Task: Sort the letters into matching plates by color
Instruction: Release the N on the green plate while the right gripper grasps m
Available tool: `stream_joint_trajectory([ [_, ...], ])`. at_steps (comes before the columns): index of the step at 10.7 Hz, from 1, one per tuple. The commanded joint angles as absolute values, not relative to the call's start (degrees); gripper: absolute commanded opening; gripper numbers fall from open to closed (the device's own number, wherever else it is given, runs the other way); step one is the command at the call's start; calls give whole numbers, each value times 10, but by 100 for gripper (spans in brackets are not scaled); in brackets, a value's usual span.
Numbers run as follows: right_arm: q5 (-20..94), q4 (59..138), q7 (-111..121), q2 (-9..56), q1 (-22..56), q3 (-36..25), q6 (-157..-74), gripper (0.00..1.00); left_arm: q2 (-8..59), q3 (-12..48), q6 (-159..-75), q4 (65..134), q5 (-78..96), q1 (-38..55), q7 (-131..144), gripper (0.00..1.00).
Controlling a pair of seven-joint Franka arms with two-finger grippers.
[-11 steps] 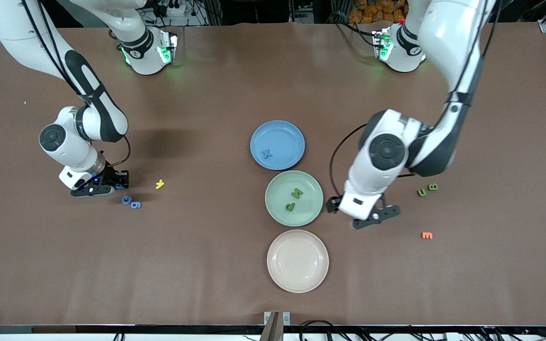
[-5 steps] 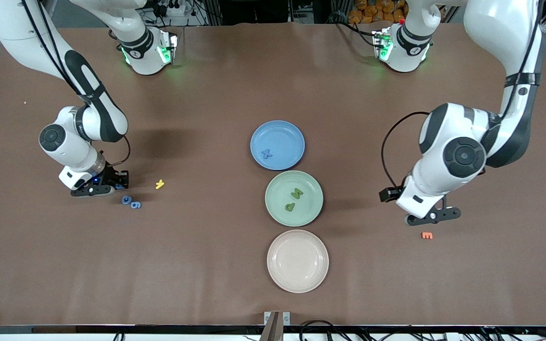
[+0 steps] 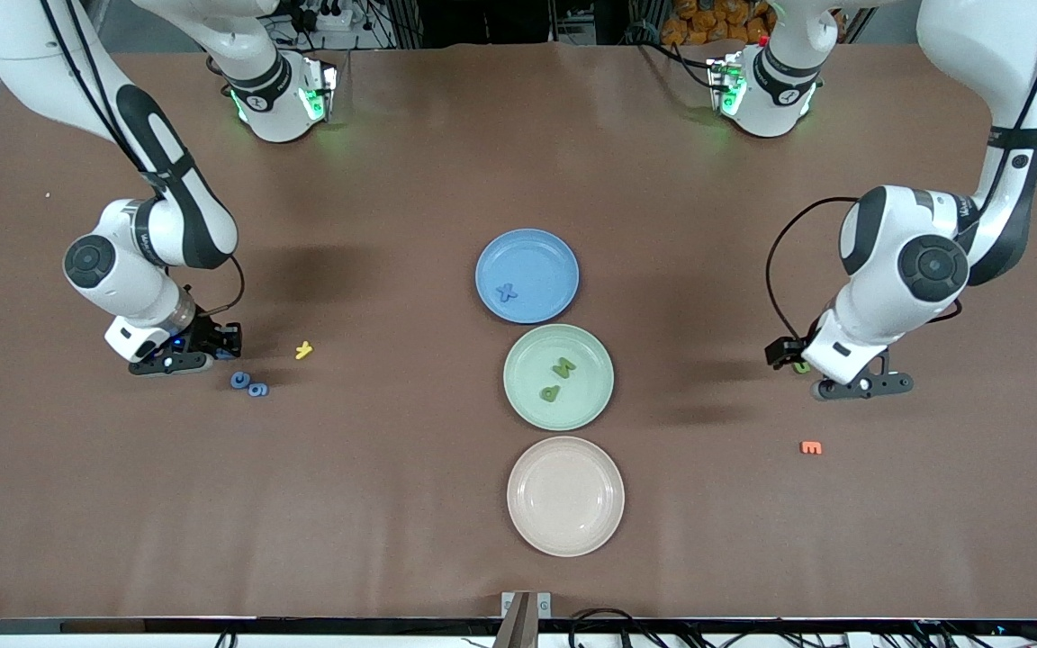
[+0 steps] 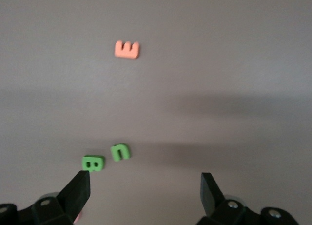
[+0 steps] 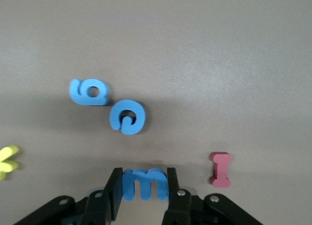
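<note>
My right gripper [image 5: 144, 178] is shut on a blue letter m [image 5: 145, 183], low at the table near the right arm's end [image 3: 203, 346]. Beside it lie two blue letters [image 5: 88, 92] [image 5: 127, 116], a pink I [image 5: 220, 169] and a yellow letter [image 3: 303, 350]. My left gripper [image 4: 146, 178] hangs open over a green B [image 4: 92, 162] and green n [image 4: 120, 152]. An orange E [image 3: 811, 446] lies nearer the front camera. The blue plate [image 3: 541, 252] holds a blue X [image 3: 507, 292]. The green plate [image 3: 527, 360] holds two green letters [image 3: 563, 366]. The cream plate [image 3: 565, 496] is bare.
The three plates stand in a line down the middle of the brown table, the blue one nearest the robots' bases. Both arm bases [image 3: 280, 99] [image 3: 761, 94] stand at the table's edge farthest from the front camera.
The left arm has swung from beside the green plate toward its own end of the table and now hangs over the green letters. The right gripper has shifted slightly, still shut on the m.
</note>
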State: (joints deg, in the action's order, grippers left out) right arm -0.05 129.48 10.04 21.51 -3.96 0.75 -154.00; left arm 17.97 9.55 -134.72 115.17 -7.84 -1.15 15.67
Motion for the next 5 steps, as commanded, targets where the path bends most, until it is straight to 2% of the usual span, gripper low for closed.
stream_joint_trajectory([
  [1, 7, 1267, 59, 185, -9, 11, -1470, 27, 145, 101, -1463, 1274, -91, -44, 105, 100],
  [5, 7, 1238, -49, 185, 70, 11, -1440, 27, 182, 101, -1501, 1284, -95, -69, 76, 93],
])
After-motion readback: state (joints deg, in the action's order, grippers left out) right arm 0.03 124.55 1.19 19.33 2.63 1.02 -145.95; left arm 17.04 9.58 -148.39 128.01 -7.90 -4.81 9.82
